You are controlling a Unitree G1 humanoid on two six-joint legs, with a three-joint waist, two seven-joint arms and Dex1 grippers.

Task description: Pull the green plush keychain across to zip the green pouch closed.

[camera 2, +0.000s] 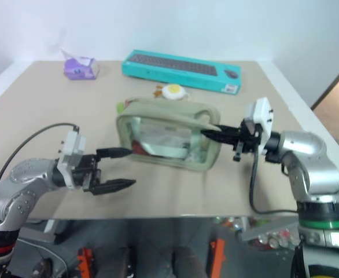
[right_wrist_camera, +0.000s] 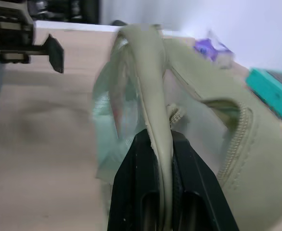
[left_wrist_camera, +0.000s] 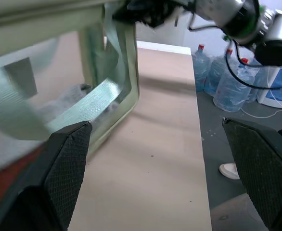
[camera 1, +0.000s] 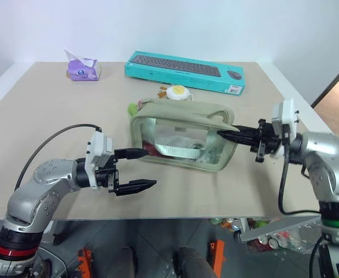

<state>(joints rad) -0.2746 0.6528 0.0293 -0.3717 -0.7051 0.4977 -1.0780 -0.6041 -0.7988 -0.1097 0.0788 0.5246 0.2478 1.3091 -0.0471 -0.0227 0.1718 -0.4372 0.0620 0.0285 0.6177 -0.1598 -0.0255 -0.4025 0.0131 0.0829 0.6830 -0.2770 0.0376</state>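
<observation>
Right tool pinching the pouch's edge, left tool spread wide beside it.

I see the pale sage-green fabric pouch (camera 1: 184,136) with its clear window side standing mid-desk, its small lime-green plush keychain (camera 1: 134,108) at the top corner on my left — zipper gaping. My right tool (camera 1: 223,134) is clamped on the pouch's fabric rim at the other end; my left tool (camera 1: 139,169) has its fingers wide apart, near the window corner. Behind lie a white-and-yellow round trinket (camera 1: 177,91), a teal keyboard box (camera 1: 184,71) and a purple tissue pack (camera 1: 83,69) on the beige desk (camera 1: 42,116).
</observation>
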